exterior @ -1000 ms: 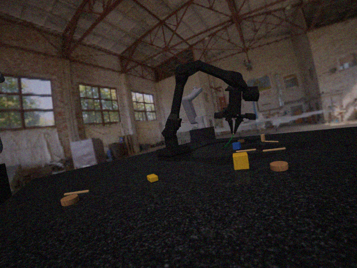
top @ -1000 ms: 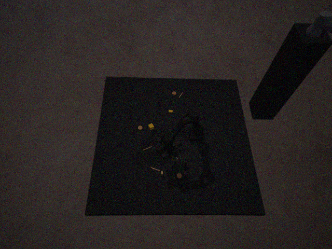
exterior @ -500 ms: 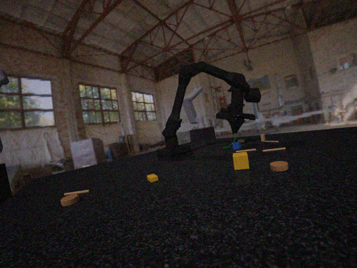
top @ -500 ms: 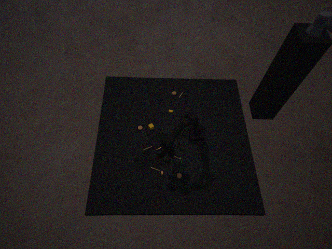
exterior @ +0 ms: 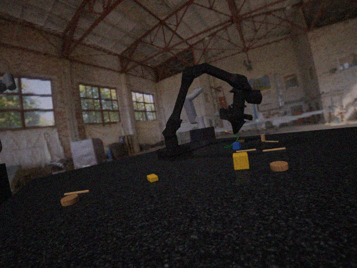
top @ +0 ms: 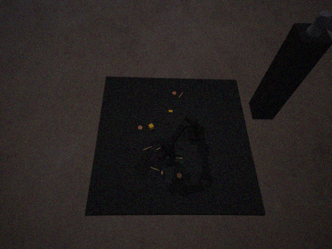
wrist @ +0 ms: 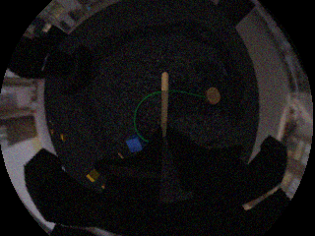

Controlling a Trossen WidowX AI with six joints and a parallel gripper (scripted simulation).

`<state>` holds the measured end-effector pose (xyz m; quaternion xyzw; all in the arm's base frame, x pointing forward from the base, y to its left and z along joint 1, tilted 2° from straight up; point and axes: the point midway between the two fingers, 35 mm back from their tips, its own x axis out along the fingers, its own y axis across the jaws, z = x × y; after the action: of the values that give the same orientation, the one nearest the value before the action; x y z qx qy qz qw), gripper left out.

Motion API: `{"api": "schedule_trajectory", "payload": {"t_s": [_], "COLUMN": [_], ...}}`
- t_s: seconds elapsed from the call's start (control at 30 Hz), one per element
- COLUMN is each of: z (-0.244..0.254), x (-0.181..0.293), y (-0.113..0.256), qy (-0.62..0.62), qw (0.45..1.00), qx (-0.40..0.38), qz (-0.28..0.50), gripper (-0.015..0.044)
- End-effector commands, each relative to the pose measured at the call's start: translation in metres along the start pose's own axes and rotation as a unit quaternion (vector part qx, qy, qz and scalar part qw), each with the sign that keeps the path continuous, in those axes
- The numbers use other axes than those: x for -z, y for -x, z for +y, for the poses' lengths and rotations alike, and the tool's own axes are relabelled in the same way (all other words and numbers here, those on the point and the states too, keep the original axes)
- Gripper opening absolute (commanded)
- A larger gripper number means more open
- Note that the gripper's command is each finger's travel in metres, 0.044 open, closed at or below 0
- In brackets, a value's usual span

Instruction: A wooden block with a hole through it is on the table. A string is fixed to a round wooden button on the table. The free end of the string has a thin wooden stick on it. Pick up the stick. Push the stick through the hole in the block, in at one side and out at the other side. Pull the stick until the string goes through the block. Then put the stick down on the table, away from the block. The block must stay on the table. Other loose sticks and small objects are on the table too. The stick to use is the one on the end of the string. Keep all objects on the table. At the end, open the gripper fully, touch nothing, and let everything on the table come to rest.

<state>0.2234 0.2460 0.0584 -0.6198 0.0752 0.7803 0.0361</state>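
Note:
My gripper [top: 174, 157] [exterior: 236, 133] [wrist: 163, 129] is shut on the thin wooden stick [top: 179, 157] [exterior: 228, 132] [wrist: 164, 105], which juts out from the fingertips above the table. The green string [top: 181, 162] [exterior: 237, 139] [wrist: 135, 118] loops from the round wooden button [top: 179, 175] [wrist: 213, 95] under the stick and back towards the fingers. The blue block [exterior: 236, 145] [wrist: 133, 144] stands on the table below and beside the fingertips; in the top view the arm hides it. Its hole cannot be made out, nor whether string runs through it.
A yellow block [top: 151, 126] [exterior: 241, 161] stands near a loose button [top: 139, 127] [exterior: 278, 166]. Loose sticks [top: 147, 148] [top: 158, 148] [top: 154, 168] lie around the block, one by a small wooden piece [top: 162, 173] [exterior: 262, 137]. A small yellow piece [top: 170, 110] [exterior: 152, 177] lies farther off.

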Motion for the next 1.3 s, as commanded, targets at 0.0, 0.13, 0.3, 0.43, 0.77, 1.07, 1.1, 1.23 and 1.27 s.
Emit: {"api": "schedule_trajectory", "payload": {"t_s": [0.0, 0.13, 0.3, 0.43, 0.77, 1.07, 1.1, 1.23, 1.27], "z": [-0.006, -0.011, -0.016, -0.019, -0.016, -0.02, -0.021, -0.023, -0.023], "x": [-0.002, -0.005, -0.007, -0.009, -0.008, 0.002, 0.003, 0.008, 0.009], "y": [0.0, -0.001, -0.002, -0.003, -0.003, 0.0, 0.001, 0.002, 0.003], "qy": [0.045, 0.092, 0.15, 0.178, 0.168, 0.169, 0.169, 0.17, 0.17], "qw": [0.999, 0.996, 0.989, 0.984, 0.986, 0.986, 0.986, 0.985, 0.985], "qx": [0.0, -0.002, -0.004, -0.005, -0.007, -0.003, -0.002, -0.001, -0.001], "qz": [-0.004, -0.007, -0.011, -0.013, -0.011, -0.003, -0.002, 0.001, 0.002], "gripper": [0.0, 0.0, 0.0, 0.0, 0.0, 0.0, 0.0, 0.0, 0.0]}}
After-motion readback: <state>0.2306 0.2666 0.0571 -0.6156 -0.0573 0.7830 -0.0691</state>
